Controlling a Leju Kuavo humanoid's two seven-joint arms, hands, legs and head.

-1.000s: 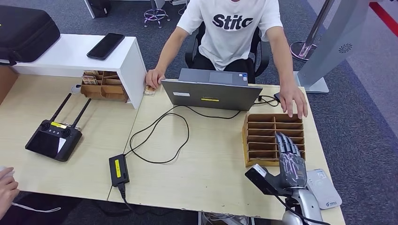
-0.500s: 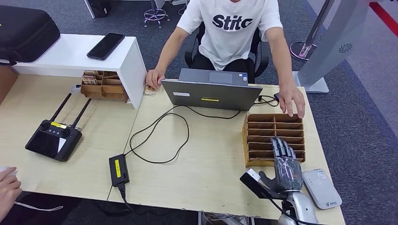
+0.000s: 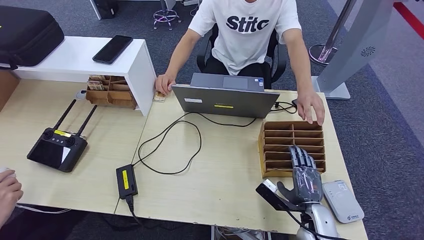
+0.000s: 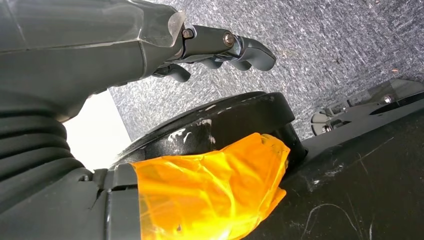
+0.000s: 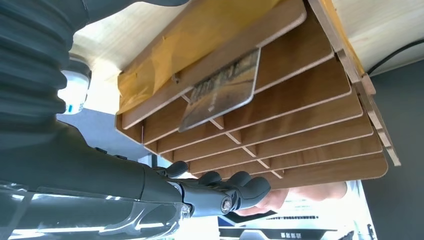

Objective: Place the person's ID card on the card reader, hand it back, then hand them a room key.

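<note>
**Wooden rack, room key next**

Wooden slots of the key rack point(image 3: 292, 148) lie under my right robot hand point(image 3: 305, 175) in the head view; its fingers are stretched flat and a little apart over the rack's near rows, holding nothing. The white card reader point(image 3: 343, 201) sits just beside my wrist on the surface point(image 3: 220, 170), with no card on it that I can see. I judge the room-key step is in hand. The person point(image 3: 245, 35) sits behind the laptop point(image 3: 222, 101), one hand by the rack's far corner.

My left wrist view shows my left robot hand point(image 4: 220, 47) hanging over carpet, fingers stretched out, only slightly bent, holding nothing.

My right wrist view shows a card point(image 5: 222, 87), probably a room key, lying in a near slot, my fingers point(image 5: 235, 190) clear of it. Next I must lower and pinch its edge.
</note>
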